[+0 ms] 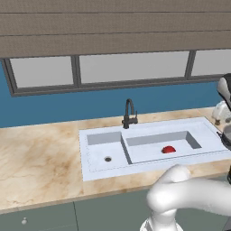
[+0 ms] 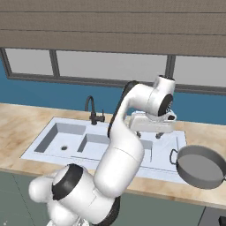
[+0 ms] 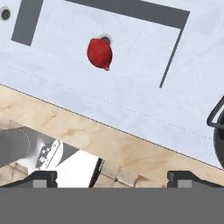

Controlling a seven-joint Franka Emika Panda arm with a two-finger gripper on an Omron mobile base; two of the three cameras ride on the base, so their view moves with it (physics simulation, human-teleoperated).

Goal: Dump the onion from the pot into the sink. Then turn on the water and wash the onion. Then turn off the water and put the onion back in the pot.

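Left base view had the onion (image 1: 168, 149) lying on the floor of the larger right basin of the sink (image 1: 97, 155), well away from the dark gooseneck faucet (image 1: 129, 113), from which no water ran. Right base view showed the arm arched over the counter's right side, its gripper (image 2: 155, 133) hanging above the sink's right edge, and the pot (image 2: 201, 167) resting empty on the marble counter (image 2: 17, 121) just to the right of the sink, one loop handle turned toward the basin. Hand view looked down on the onion sitting against the drain, with the two fingertips (image 3: 41, 178) standing wide apart and nothing between them. My worry was the reach to the faucet handle: swinging low across from here, the arm could clip the pot and shove it along the counter, or a sloppy push could miss the handle altogether.
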